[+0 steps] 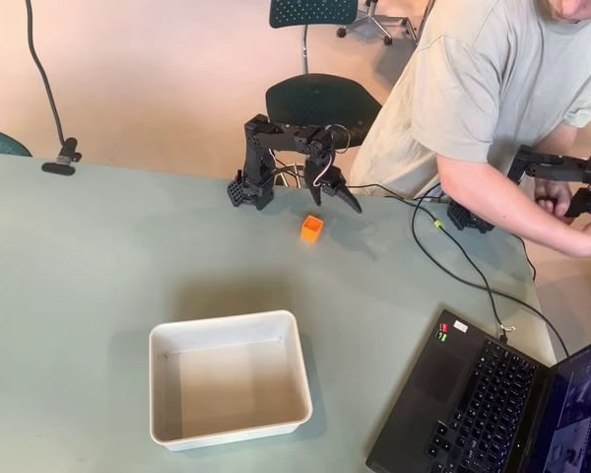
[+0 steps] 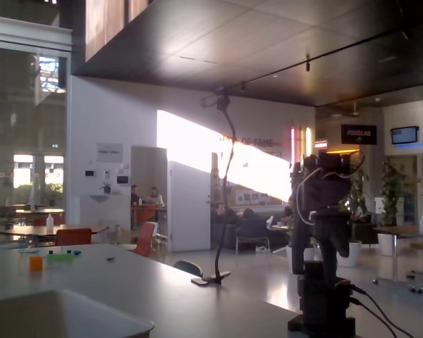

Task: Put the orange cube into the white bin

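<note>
Pale green table (image 1: pixel 98 276), black arm at far edge.
Claw (image 1: pixel 337 196) spread open, empty, just behind orange cube (image 1: pixel 311 228); white bin (image 1: pixel 229 377) well apart, nearer camera.

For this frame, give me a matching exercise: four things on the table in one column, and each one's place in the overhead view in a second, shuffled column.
Things:
1. orange cube
2. white bin
3. gripper
4. laptop

Places in the overhead view:
A. bottom right corner, lid open
B. on the bare table just below and left of the black fingers, untouched
C. near the table's far edge, raised above the table, holding nothing
D. lower middle, nothing inside

Pairs: 1-B, 2-D, 3-C, 4-A
</note>
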